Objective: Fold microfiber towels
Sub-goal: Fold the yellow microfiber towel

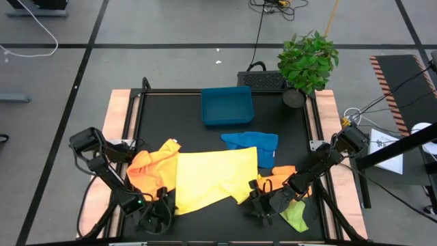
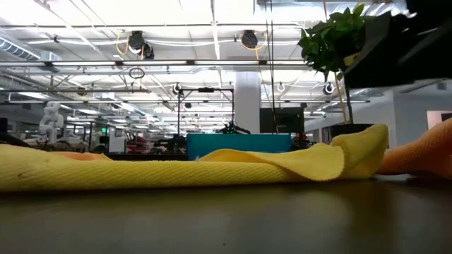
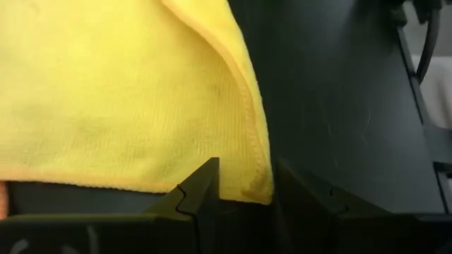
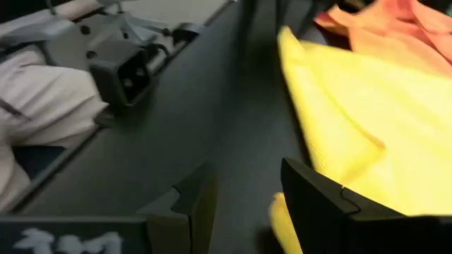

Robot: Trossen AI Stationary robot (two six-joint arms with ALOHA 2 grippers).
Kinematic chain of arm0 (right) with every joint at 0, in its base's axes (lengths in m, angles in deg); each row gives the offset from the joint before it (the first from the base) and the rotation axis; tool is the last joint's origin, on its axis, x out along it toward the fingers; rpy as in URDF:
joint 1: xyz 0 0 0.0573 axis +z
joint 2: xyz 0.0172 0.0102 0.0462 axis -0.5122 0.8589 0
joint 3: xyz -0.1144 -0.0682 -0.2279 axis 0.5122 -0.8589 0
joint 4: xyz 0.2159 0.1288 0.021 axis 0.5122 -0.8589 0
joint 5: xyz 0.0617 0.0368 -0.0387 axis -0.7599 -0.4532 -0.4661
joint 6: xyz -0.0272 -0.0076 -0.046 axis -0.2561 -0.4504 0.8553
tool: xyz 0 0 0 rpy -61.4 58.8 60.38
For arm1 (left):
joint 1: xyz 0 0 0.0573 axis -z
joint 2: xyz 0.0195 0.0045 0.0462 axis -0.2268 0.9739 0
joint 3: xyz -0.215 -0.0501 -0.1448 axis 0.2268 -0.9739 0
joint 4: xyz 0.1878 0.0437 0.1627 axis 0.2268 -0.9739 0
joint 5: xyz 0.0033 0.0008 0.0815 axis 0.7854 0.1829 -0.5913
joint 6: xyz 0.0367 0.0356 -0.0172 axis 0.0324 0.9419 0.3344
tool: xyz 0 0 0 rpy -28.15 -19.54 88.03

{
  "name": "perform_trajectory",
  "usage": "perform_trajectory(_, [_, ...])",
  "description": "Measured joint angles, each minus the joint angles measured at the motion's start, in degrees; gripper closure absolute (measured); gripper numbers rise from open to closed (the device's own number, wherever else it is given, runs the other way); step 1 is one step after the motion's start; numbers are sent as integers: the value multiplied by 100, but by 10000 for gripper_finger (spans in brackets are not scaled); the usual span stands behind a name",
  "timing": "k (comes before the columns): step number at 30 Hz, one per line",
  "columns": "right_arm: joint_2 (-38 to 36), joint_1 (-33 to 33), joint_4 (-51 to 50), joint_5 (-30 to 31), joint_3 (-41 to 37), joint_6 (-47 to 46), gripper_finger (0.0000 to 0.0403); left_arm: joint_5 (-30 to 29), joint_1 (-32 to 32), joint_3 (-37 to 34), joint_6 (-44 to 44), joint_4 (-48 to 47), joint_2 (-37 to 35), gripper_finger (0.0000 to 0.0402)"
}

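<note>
A pale yellow towel [image 1: 212, 174] lies spread flat on the black table, with a raised fold near its right end in the low view [image 2: 311, 159]. My left gripper [image 1: 160, 208] is open at the towel's near left corner [image 3: 256, 189], which lies between its two fingers. My right gripper [image 1: 258, 205] is open at the towel's near right corner [image 4: 281, 215], one finger [image 4: 314, 194] over the cloth's edge. An orange-yellow towel [image 1: 147, 167] lies crumpled under the yellow one's left side. A blue towel [image 1: 252, 143], another orange towel [image 1: 281, 174] and a lime green towel [image 1: 295, 215] lie at the right. My left gripper's fingers stand on either side of the yellow towel's corner [image 3: 256, 189], which lies flat on the table; I cannot tell whether they touch it. My right gripper's finger [image 4: 314, 194] stands over the towel's edge; I cannot tell whether it touches it.
A rigid blue tray [image 1: 227, 106] stands at the far middle of the table. A potted plant [image 1: 307, 61] stands at the far right corner. Bare black table [image 1: 171, 119] shows at the far left.
</note>
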Motion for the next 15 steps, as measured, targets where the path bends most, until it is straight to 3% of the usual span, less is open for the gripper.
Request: perform_trajectory(15, [91, 89, -382, 32, 90, 252, 252, 302, -22, 2, 527, 496, 132, 277])
